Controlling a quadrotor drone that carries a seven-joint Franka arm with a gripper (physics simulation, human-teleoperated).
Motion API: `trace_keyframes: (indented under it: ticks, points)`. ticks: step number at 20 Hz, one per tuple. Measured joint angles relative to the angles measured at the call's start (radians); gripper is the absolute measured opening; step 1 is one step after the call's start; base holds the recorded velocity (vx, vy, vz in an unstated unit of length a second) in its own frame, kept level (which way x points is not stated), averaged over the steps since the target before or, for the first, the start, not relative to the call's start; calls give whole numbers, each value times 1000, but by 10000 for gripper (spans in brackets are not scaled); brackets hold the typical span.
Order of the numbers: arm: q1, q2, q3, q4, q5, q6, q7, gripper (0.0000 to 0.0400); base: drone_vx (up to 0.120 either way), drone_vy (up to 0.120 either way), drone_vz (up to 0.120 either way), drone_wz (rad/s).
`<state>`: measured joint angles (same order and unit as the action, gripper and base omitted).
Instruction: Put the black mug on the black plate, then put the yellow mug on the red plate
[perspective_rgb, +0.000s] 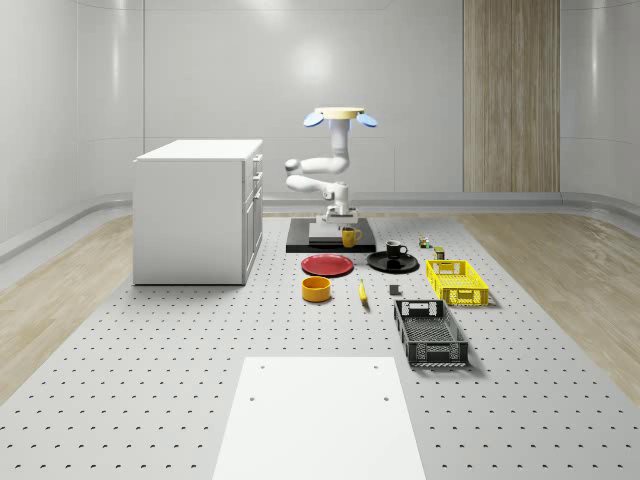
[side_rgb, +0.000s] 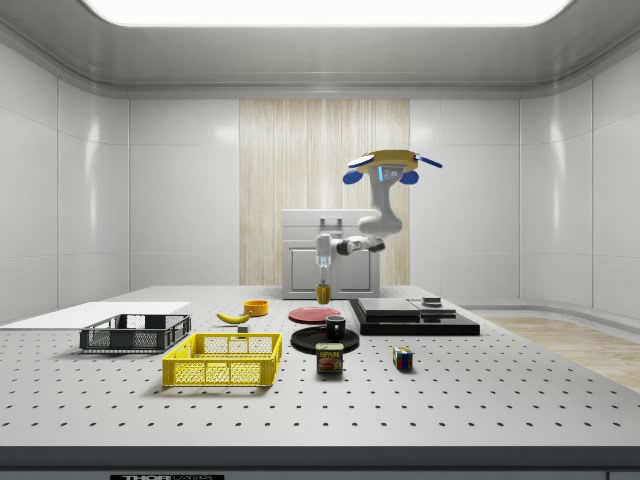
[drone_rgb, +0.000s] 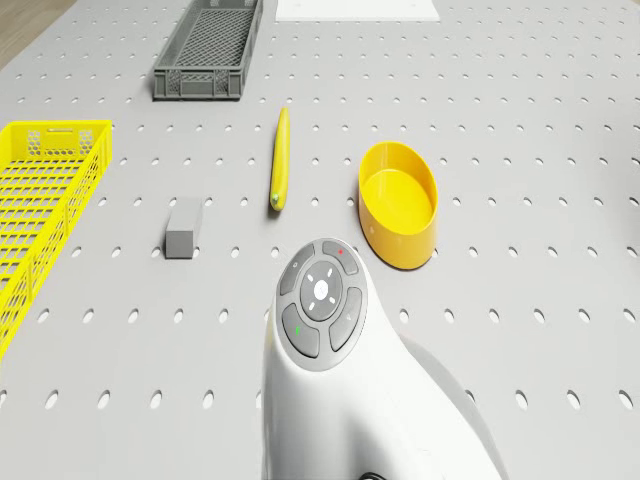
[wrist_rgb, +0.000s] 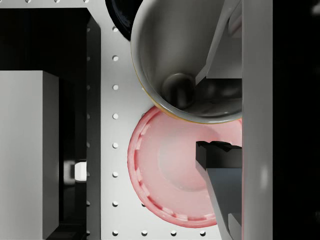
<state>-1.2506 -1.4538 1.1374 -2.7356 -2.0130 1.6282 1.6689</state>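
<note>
The white cabinet stands well off to the whole-scene view's left, clear of the work. The drone hovers above the black platform at the far end of the table, arm folded down w/ the gripper hanging over the red plate's edge. The yellow crate and dark grey crate sit toward the whole-scene view's right, the yellow one close beside the black plate. The black plate already carries the black mug, so step one looks done. The red plate lies bare just beside it. The yellow mug is held in the air: wrist view shows one finger inside the cup and one outside, pinching the wall of the yellow mug. It appears offset from the red plate's centre, toward the platform side, though depth is hard to judge. Risks: a release here could land the mug on the rim and tip it; a rim pinch may let it swing or slip if the drone wobbles; drifting sideways could clip the black mug. Open room is good toward the yellow bowl and banana; tight edges are the platform lip and the black plate.
</note>
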Motion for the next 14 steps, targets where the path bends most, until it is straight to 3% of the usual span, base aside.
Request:
trace_keyframes:
  ticks: [2, 14]
  points:
    - [0, 0, 0, 0, 0, 0, 0, 110, 0, -120, -80, 0]
    - [0, 0, 0, 0, 0, 0, 0, 110, 0, -120, 0, 0]
